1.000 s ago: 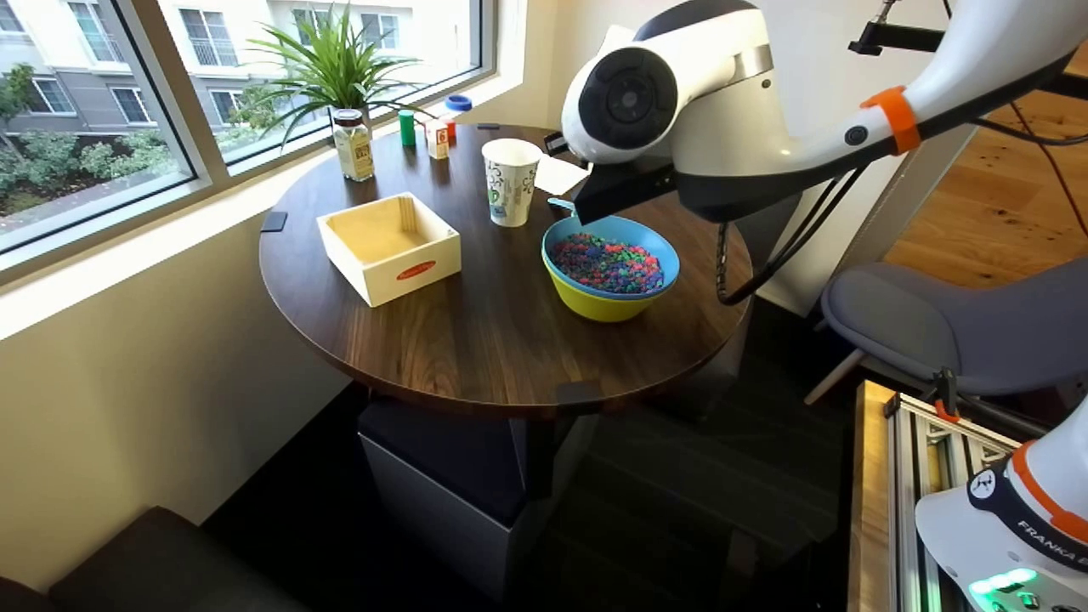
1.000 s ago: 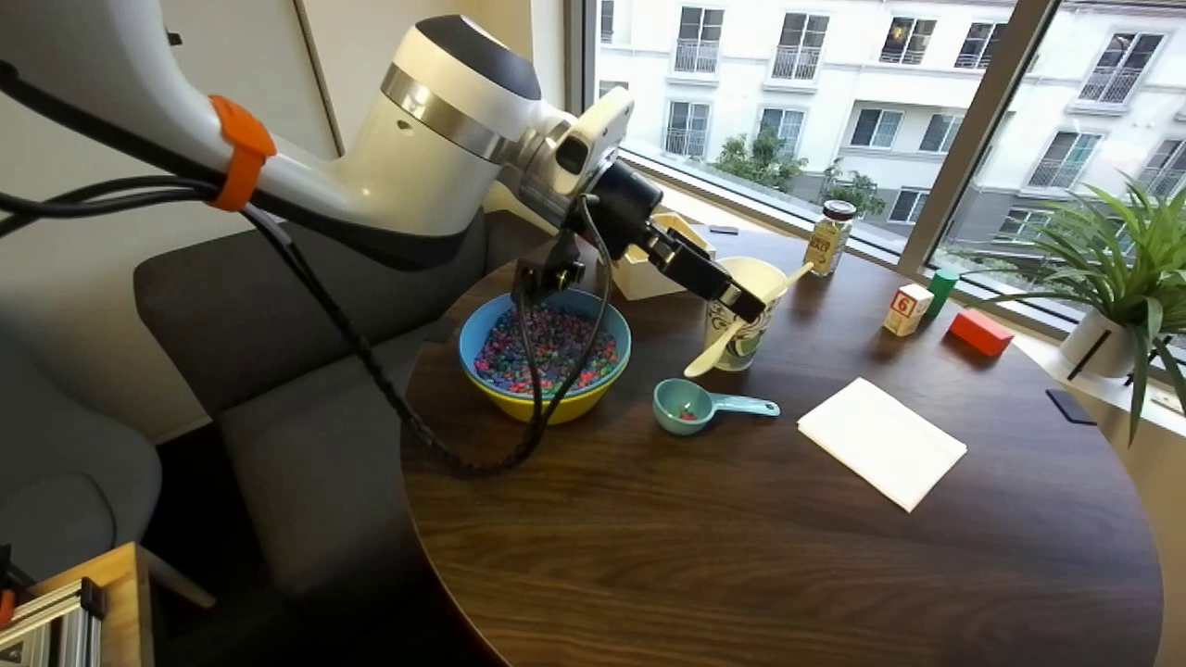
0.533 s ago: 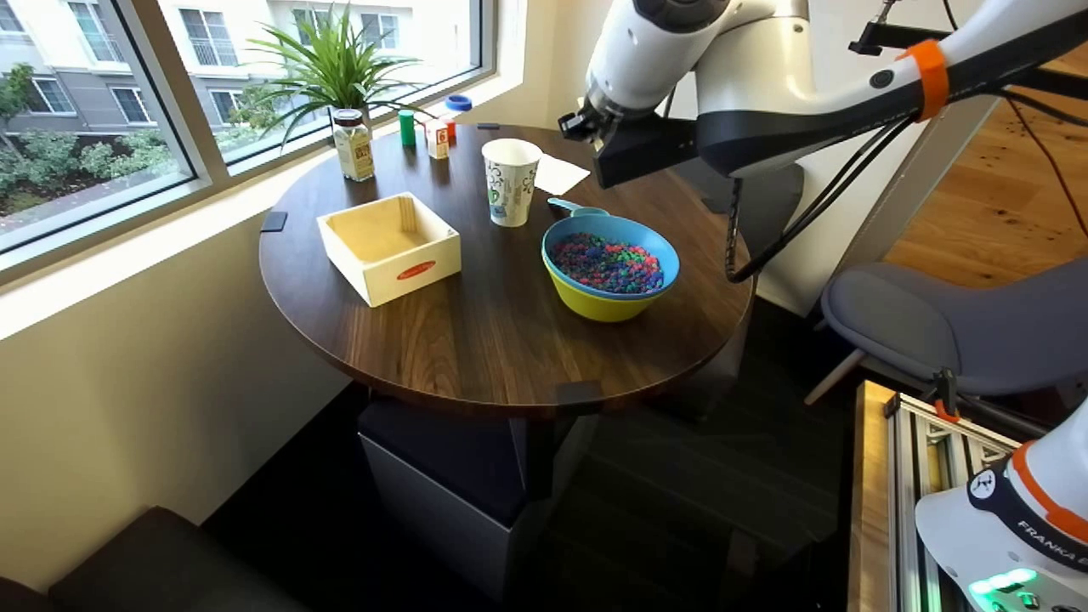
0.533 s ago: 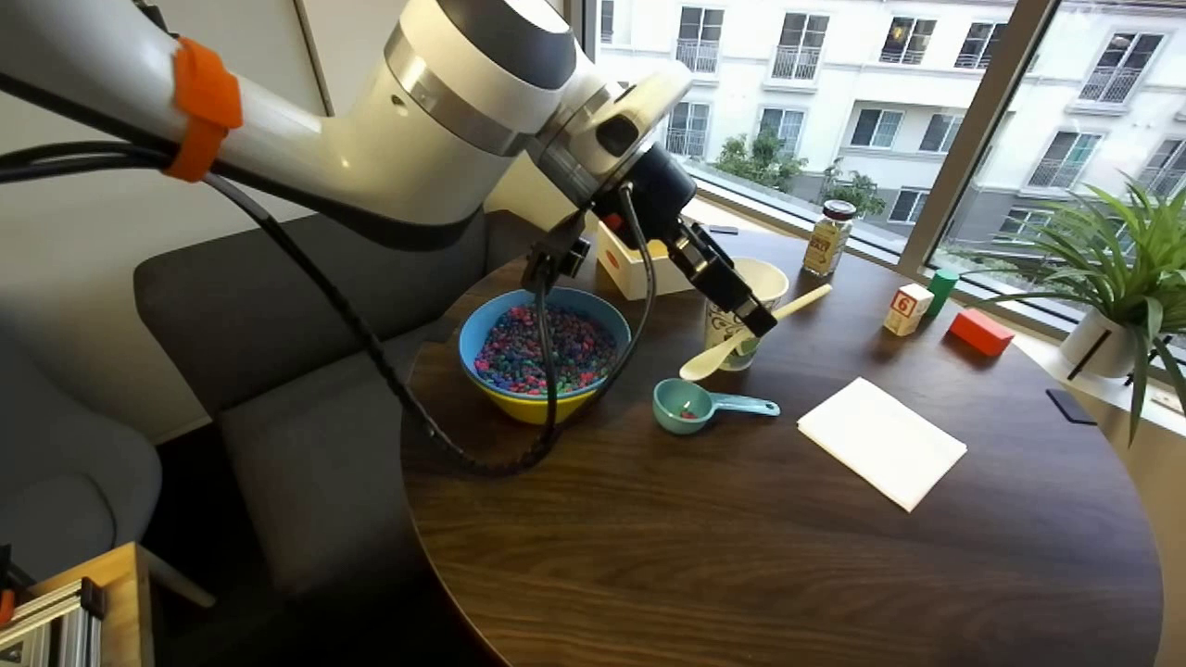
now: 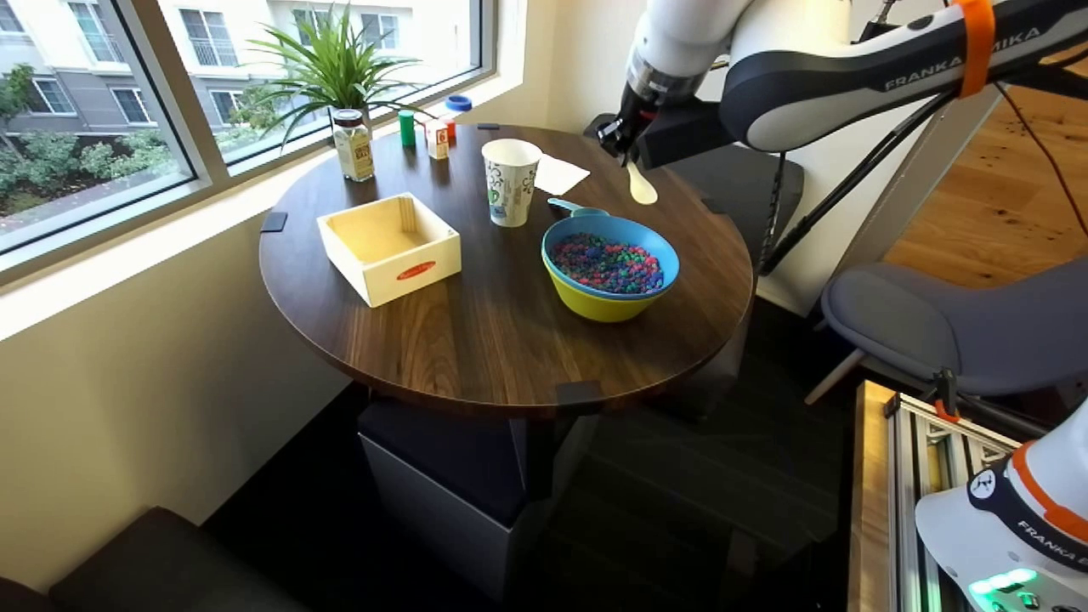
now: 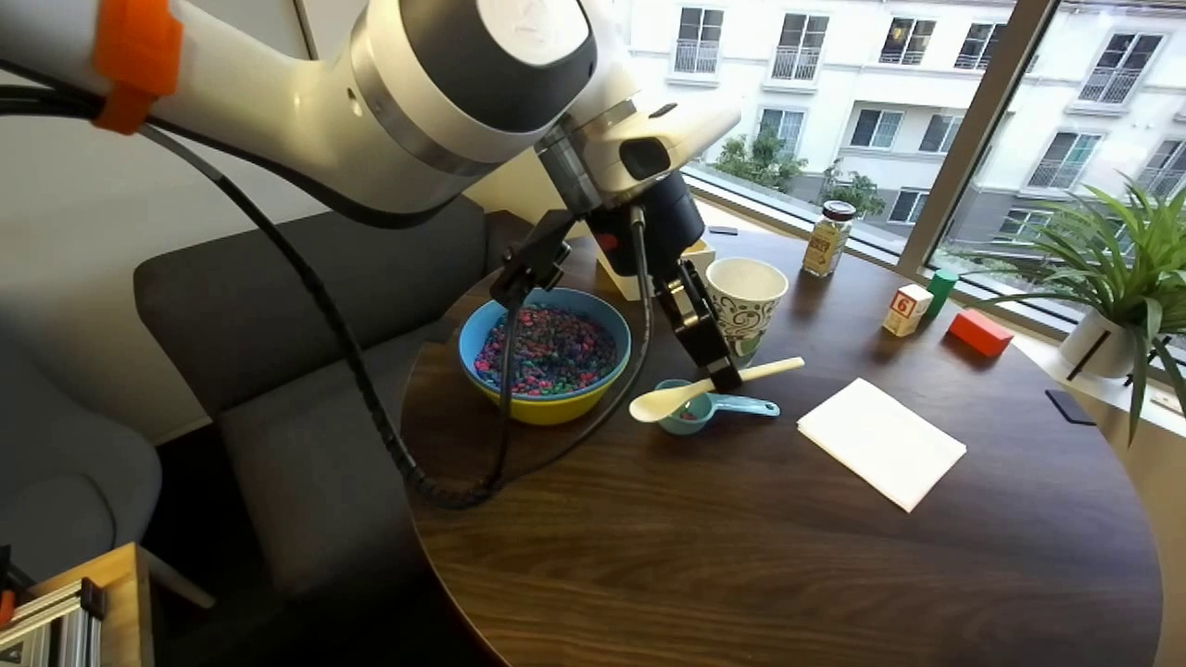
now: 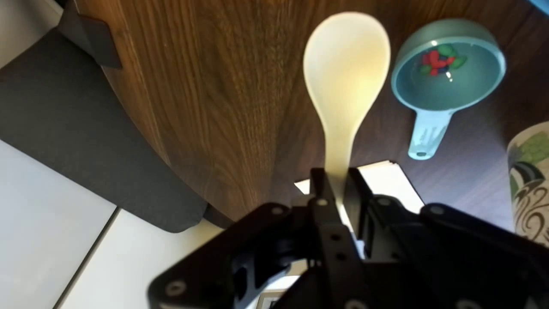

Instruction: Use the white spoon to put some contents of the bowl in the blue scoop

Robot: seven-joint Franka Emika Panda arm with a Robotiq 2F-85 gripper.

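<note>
My gripper [image 7: 337, 177] is shut on the handle of the white spoon [image 7: 346, 64], whose bowl looks bare and points away from the jaws. To the right of it in the wrist view lies the blue scoop [image 7: 430, 128] with a few red, green and dark pieces inside. In an exterior view the spoon [image 6: 660, 404] crosses in front of the scoop [image 6: 746, 405], held above the table. The yellow bowl with blue inside [image 5: 595, 306] holds a heap of multicoloured contents [image 5: 605, 262]. Just its blue edge shows at the wrist view's top right corner.
A patterned paper cup [image 6: 747, 295] stands close behind the gripper. Folded white paper [image 6: 880, 445] lies beyond the scoop handle. A wooden tray [image 5: 416, 272], a jar [image 5: 354, 146], a numbered block [image 6: 906, 310] and a red block [image 6: 980, 332] also stand on the table.
The arm has swung away from the cup with the spoon in its grip. In an exterior view the spoon has dropped lower and left, now overlapping the scoop. Scoop and bowl stayed put.
</note>
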